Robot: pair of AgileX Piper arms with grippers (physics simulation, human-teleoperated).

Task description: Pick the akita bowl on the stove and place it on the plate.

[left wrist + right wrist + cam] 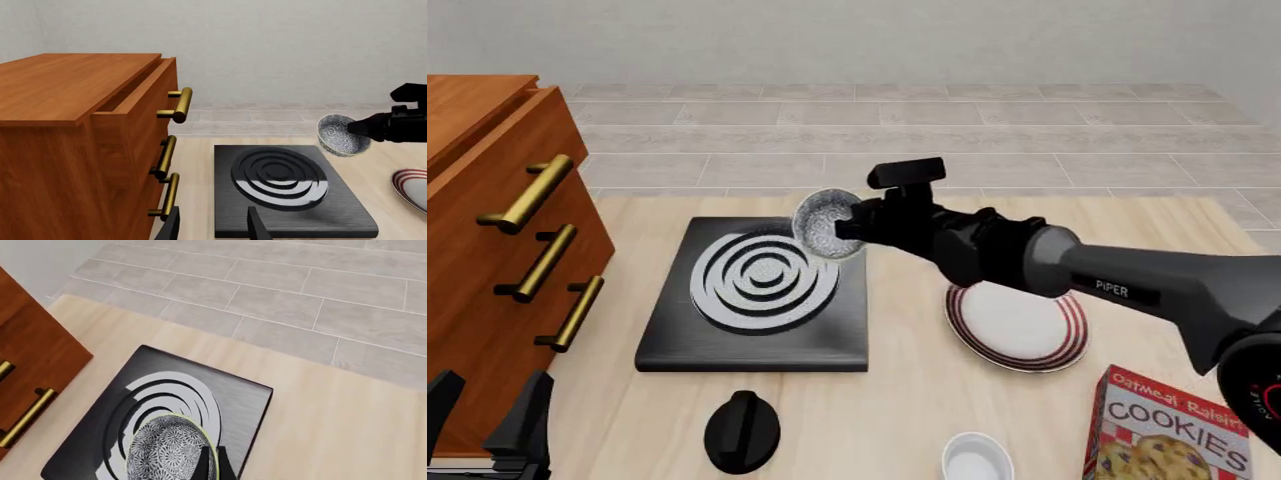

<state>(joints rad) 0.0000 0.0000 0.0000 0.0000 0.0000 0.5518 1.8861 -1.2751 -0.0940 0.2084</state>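
Note:
The akita bowl [825, 225] hangs tipped on its side above the back right corner of the stove [827, 335], clear of the rings. My right gripper [849, 226] is shut on the bowl's rim. The left wrist view shows the bowl [341, 135] in the air, held by the right gripper [359, 128], beyond the stove [333, 212]. In the right wrist view the speckled bowl [167, 452] sits at the gripper [213, 467], over the stove [250, 395]. The plate [1070, 330] lies on the table right of the stove, and its edge [410, 184] shows in the left wrist view. My left gripper [487, 415] stands open at the near left, fingers apart [213, 227].
A wooden cabinet [487, 200] with brass handles stands at the left, its top drawer [133, 100] slightly pulled out. A black round knob [743, 430] lies in front of the stove. A small white bowl [977, 462] and a cookies box [1168, 435] sit near the front right.

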